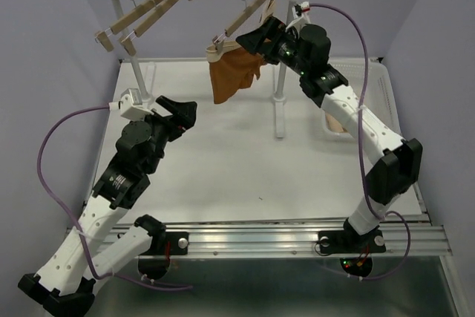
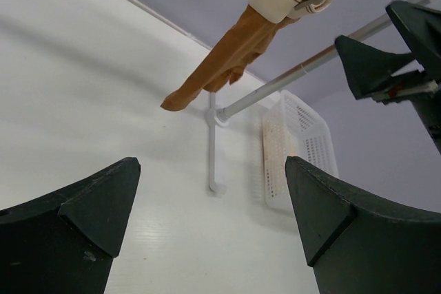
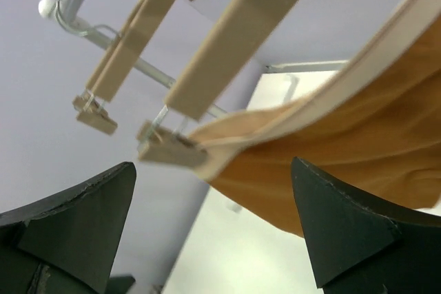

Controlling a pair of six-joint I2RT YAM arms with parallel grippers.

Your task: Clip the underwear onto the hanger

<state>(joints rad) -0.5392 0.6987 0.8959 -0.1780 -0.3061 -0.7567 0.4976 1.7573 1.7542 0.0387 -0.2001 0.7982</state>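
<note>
The rust-brown underwear (image 1: 231,73) hangs from the light-wood hanger (image 1: 243,21), which hooks on the rack's rod. A wooden clip (image 3: 169,149) at the hanger's lower end pinches the pale waistband (image 3: 324,94); the hanger's other end is in view above my right gripper. The right gripper (image 1: 256,36) sits right beside the hanger and cloth, open, with nothing between its fingers (image 3: 213,197). My left gripper (image 1: 182,113) hovers high over the table to the left, open and empty (image 2: 212,170). From there the underwear (image 2: 227,53) hangs ahead and above.
Two bare wooden hangers (image 1: 137,20) hang at the rod's left end. The rack's right post (image 1: 281,87) stands just behind the right arm. A white perforated basket (image 2: 296,149) and a beige cup (image 1: 338,124) lie at the right.
</note>
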